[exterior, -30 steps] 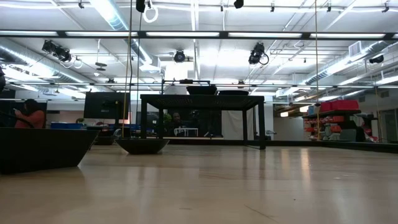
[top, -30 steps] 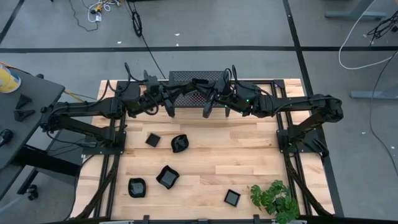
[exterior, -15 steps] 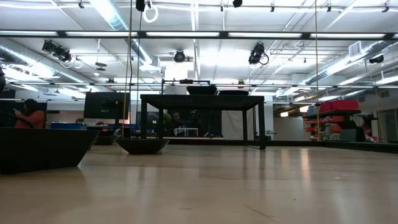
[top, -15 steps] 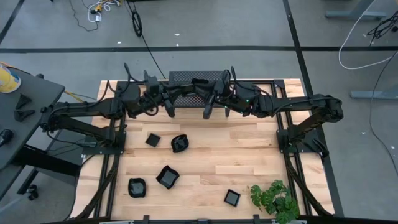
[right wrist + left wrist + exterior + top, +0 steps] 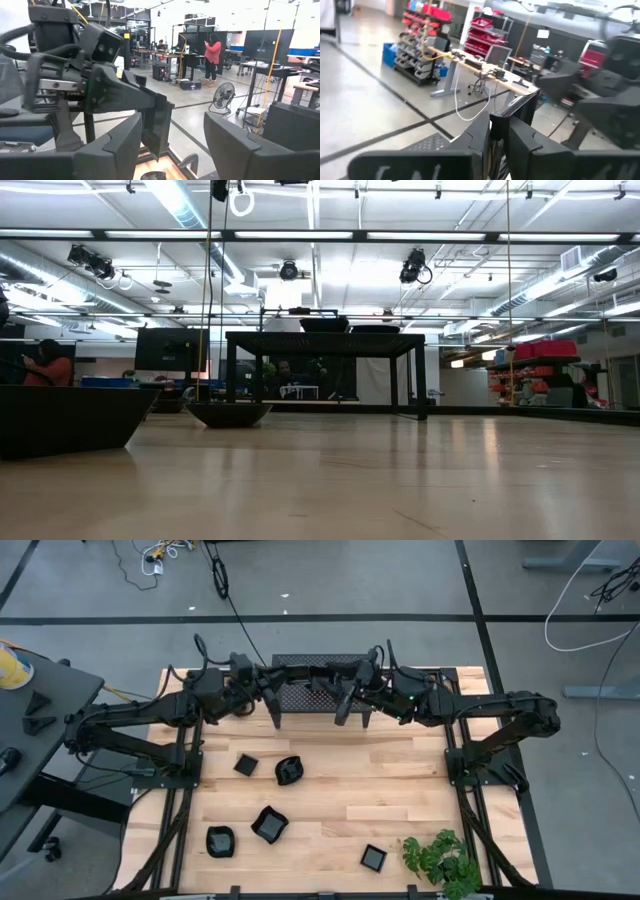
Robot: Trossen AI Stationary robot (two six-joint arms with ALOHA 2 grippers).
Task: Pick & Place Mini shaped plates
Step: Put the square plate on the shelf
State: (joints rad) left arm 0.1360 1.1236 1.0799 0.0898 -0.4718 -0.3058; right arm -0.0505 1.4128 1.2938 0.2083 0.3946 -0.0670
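Note:
Both arms meet above the black perforated stand (image 5: 318,665) at the table's far edge. My left gripper (image 5: 303,682) is shut on one mini shaped plate (image 5: 157,125), a small black dish held on edge in the air. My right gripper (image 5: 172,145) is open, with a finger on either side of that plate and apart from it. Several more small black plates lie flat on the wood, among them a square one (image 5: 246,764), a rounded one (image 5: 289,770) and one near the front (image 5: 373,858). Two plates (image 5: 325,324) rest on the stand's top. My left gripper pinches the plate's rim (image 5: 150,107) between its two fingers, which come in level from the table's left. The plate stands on edge, lifted clear above the stand. In the left wrist view it shows as a broad black shape sticking out past the fingertips.
A green plant (image 5: 440,860) stands at the front right corner. The stand (image 5: 325,340) is on legs at the far middle. Bare wood lies between the scattered plates and the right side of the table (image 5: 400,780). A person stands in the room beyond.
My right gripper has opened and drawn back a little toward the table's right and far edge. The plate stays in the air in my left gripper, which has hardly moved.

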